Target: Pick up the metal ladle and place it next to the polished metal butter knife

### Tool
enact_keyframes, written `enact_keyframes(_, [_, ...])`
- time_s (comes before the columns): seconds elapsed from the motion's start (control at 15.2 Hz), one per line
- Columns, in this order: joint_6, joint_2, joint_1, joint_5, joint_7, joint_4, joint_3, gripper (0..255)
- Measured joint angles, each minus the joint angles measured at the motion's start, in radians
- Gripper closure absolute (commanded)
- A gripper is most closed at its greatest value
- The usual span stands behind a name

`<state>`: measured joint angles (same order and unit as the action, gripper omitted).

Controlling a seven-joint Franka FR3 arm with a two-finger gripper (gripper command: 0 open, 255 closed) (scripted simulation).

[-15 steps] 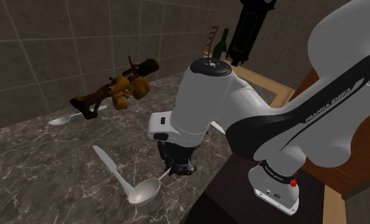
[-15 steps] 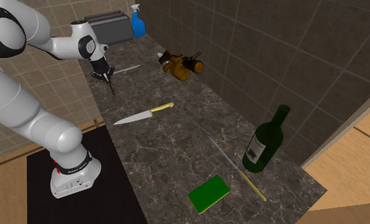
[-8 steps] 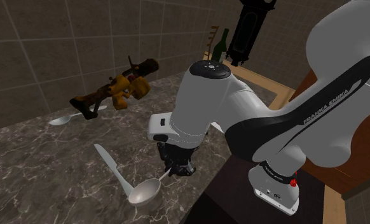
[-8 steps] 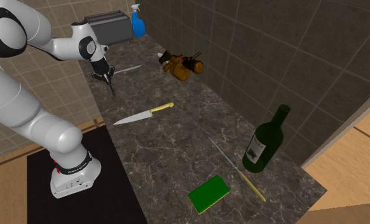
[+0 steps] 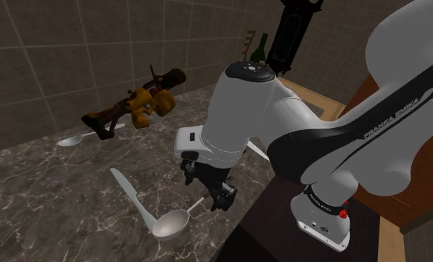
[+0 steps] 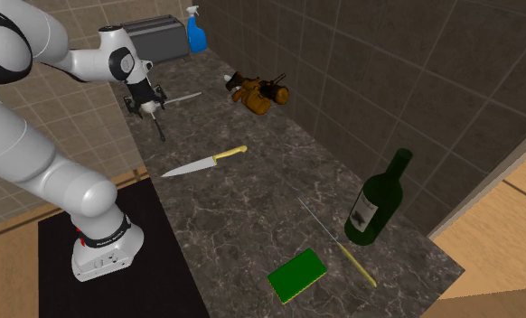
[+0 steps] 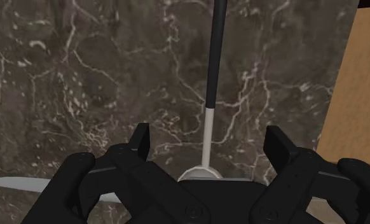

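1. One claw [image 5: 217, 199] hangs low over the dark marbled surface [image 5: 44, 193]. Its two fingers [image 7: 140, 141] stand apart.
2. One ladle [image 5: 170, 222] lies flat on the surface under the claw, with its pale bowl toward the shoulder view's near edge. In the wrist view its shaft runs out between the fingers and touches neither.
3. One butter knife [image 5: 128, 193] lies just beside the ladle on the shoulder view's left, one end close to the bowl.
4. One spoon [image 5: 77, 138] lies far back near the tiled wall, next to one brown-and-orange object [image 5: 137, 100].
5. The wrist view shows the ladle's dark handle end, which the arm covers in the shoulder view.
6. The second exterior view takes in more of the surface, and these things are on it:
   - one kitchen knife [image 6: 202, 163] and one slim knife [image 6: 336, 239], both yellow-handled
   - one green bottle [image 6: 379, 203]
   - one green sponge [image 6: 297, 275]
   - one toaster [image 6: 153, 38]
   - one blue spray bottle [image 6: 195, 32]
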<state>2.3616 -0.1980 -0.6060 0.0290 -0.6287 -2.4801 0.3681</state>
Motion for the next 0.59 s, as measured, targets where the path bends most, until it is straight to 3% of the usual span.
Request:
enact_keyframes(0.2, [-0.083,-0.055,-0.008,0.021,-0.014,0.032,-0.007,0])
enact_keyframes(0.59, [-0.098,-0.059,-0.008,0.023,-0.016,0.041,-0.008,0])
